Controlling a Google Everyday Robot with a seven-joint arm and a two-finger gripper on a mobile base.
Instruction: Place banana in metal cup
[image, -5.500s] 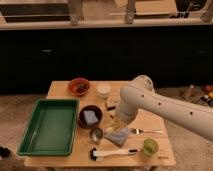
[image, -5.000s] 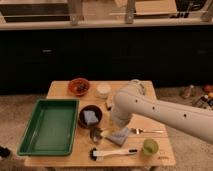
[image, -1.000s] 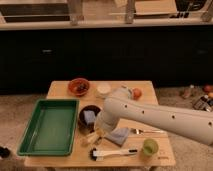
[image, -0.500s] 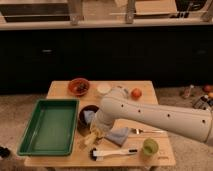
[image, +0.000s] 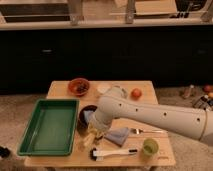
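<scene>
The white arm reaches from the right across the table. My gripper (image: 94, 134) is at its low end, just in front of the dark bowl (image: 85, 113) and left of the blue-grey cloth (image: 119, 135). A pale yellow curved piece, the banana (image: 89, 141), shows right under the gripper, near the table's front. I cannot tell whether it is held or lying on the table. The metal cup is hidden behind the arm's end.
A green tray (image: 47, 125) fills the table's left. A red-orange bowl (image: 78, 86), a white cup (image: 103, 88) and an orange ball (image: 136, 93) stand at the back. A fork (image: 148, 131), a black-and-white brush (image: 114, 152) and a green cup (image: 149, 147) are at the front right.
The arm's end has moved left and down, from above the cloth to the spot in front of the dark bowl. The metal cup seen earlier is now covered by it.
</scene>
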